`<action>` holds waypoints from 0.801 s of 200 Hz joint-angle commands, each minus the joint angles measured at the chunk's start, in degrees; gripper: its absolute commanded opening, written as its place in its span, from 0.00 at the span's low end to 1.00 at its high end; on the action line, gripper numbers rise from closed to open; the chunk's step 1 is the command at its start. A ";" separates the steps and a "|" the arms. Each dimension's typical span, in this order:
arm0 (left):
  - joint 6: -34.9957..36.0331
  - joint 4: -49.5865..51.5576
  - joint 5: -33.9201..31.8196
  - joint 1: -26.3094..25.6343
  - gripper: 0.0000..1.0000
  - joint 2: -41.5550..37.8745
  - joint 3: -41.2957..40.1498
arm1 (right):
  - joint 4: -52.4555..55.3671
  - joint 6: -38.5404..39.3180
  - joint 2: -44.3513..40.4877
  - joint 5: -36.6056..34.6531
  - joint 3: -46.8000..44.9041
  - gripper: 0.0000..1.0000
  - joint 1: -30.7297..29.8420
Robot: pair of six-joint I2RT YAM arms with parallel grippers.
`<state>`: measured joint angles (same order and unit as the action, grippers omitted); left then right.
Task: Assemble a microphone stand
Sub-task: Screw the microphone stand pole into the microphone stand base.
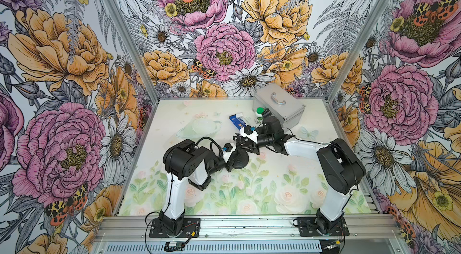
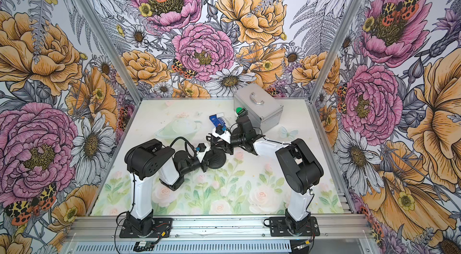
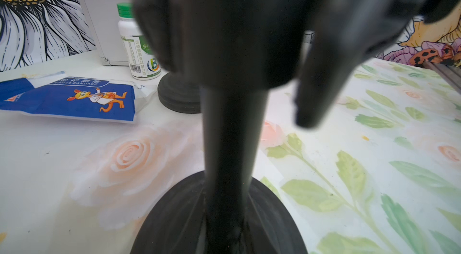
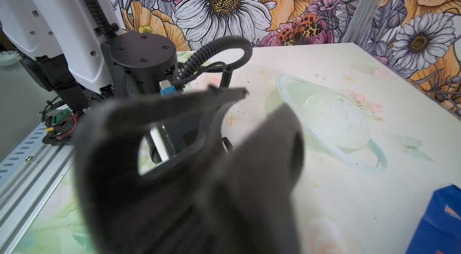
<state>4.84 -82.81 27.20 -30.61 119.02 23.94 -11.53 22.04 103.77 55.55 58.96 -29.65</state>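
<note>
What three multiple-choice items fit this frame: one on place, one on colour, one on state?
1. The white bottle stands:
A) next to the metal case
B) on top of the case
C) at the front edge

2. The bottle's cap is:
A) red
B) green
C) black

3. The left arm's fingers are:
A) wide open
B) shut on the bottle
C) shut on the stand pole

Answers:
1 A: in both top views it stands right in front of the case.
2 B: the left wrist view shows a green top.
3 C: the pole runs up between them from its round base.
</note>
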 commanded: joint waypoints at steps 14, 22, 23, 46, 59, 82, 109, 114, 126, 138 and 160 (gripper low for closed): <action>-0.71 1.87 1.08 -0.16 0.20 1.82 0.12 | 0.42 -0.37 0.21 1.46 1.60 0.21 0.10; -0.77 1.88 1.02 -0.20 0.20 1.84 0.14 | 0.29 -0.66 0.12 0.25 1.60 0.17 0.15; -0.74 1.91 1.01 -0.22 0.20 1.88 0.14 | 0.24 -0.76 0.12 0.08 1.60 0.16 0.18; -0.84 1.92 1.02 -0.19 0.20 1.89 0.21 | -4.84 -6.91 0.87 -4.52 0.40 0.00 0.11; -0.84 1.93 0.93 -0.18 0.20 1.83 0.14 | -15.65 -14.30 1.13 -10.36 -3.70 0.00 -0.35; -0.84 1.90 0.84 -0.09 0.20 1.75 0.15 | -41.98 -26.02 -1.01 -38.60 -18.19 0.00 -4.41; -0.93 1.92 1.01 -0.15 0.20 1.94 0.23 | -48.89 -26.06 -2.63 -75.52 -25.47 0.00 -15.09; -0.99 1.94 1.14 -0.10 0.20 1.92 0.31 | -48.81 -25.93 -2.34 -79.19 -25.47 0.00 -17.28; -0.97 1.90 1.19 -0.14 0.20 1.92 0.24 | -48.76 -25.85 -1.08 -83.77 -25.09 0.00 -20.17; -1.00 1.95 1.11 -0.13 0.20 1.72 0.14 | -48.59 -25.65 0.14 -82.51 -24.51 0.00 -21.10; -1.02 1.89 1.07 -0.10 0.20 1.52 0.05 | -48.24 -22.04 -0.12 -69.06 -24.49 0.06 -19.95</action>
<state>4.89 -82.89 27.29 -30.26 119.35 24.27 -60.49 -2.81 102.30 -11.86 34.96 -51.22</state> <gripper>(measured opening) 0.206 0.256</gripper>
